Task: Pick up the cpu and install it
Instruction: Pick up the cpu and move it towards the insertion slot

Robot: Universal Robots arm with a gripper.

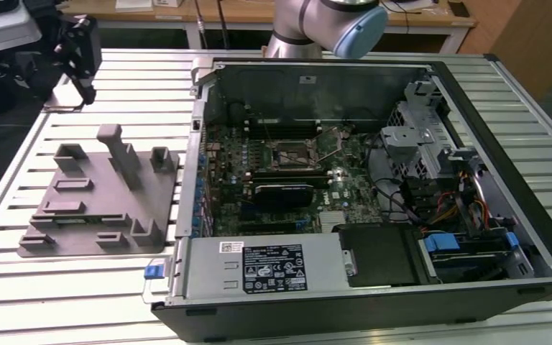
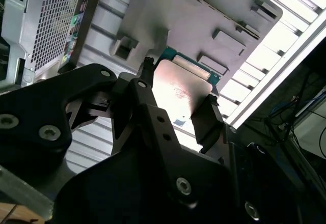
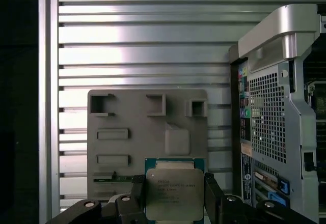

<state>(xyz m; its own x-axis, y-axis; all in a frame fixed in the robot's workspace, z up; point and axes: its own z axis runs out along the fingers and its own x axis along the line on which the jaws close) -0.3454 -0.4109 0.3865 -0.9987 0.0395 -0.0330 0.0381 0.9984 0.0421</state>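
The cpu (image 2: 186, 84) is clamped between the fingers (image 2: 206, 117) of the black gripper (image 2: 177, 98), its silver top exposed. Beyond it, a grey tray (image 2: 204, 15) is seen lying on the slatted worktop (image 2: 249, 79), with a perforated case panel (image 2: 46, 20) beside the tray.

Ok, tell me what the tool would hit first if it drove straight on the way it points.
Probably the grey holder tray: in the first wrist view the tool, shut on the cpu, points down at it, with the cpu leading. The gap between them is unclear.
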